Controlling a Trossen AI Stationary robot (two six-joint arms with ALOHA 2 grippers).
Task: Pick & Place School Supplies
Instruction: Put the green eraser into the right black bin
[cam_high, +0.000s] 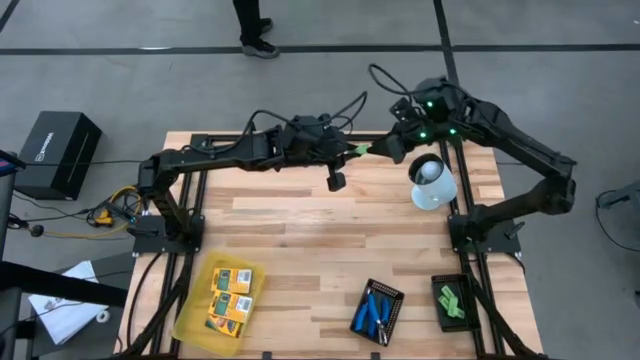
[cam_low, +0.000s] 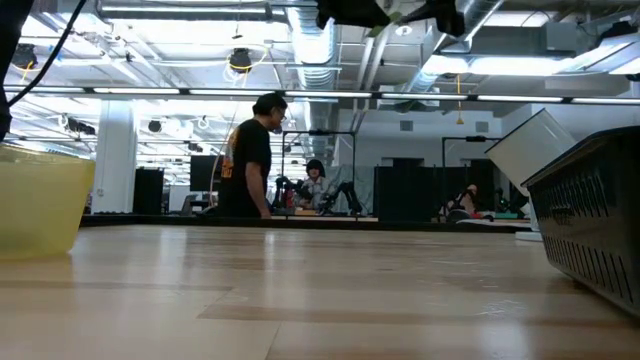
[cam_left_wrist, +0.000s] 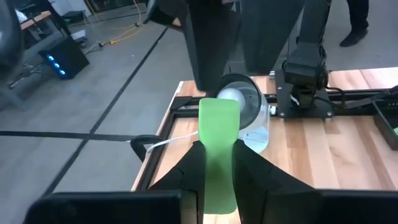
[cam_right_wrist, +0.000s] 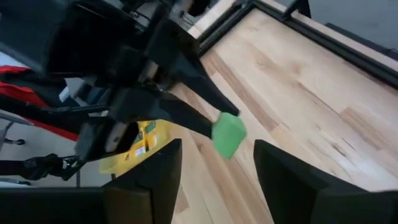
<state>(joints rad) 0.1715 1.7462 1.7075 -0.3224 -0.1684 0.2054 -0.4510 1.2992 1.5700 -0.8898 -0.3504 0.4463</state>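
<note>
High view: toward twelve o'clock, the left gripper (cam_high: 352, 152) pinched a small bright green oblong block (cam_high: 358, 150) between the right gripper's (cam_high: 380, 148) spread, empty fingers; a loose pinch risked dropping it.

Both arms raised above the far half of the table, wrists turned toward each other, tips nearly meeting. Left gripper (cam_left_wrist: 217, 168) clamped on a green block (cam_left_wrist: 218, 155) that juts forward past its fingertips. Right gripper (cam_right_wrist: 214, 162) facing it head-on, fingers (cam_right_wrist: 155, 168) spread wide to either side of the block's free end, touching neither side. Left arm stretched long across from its base, right arm folded at the elbow
</note>
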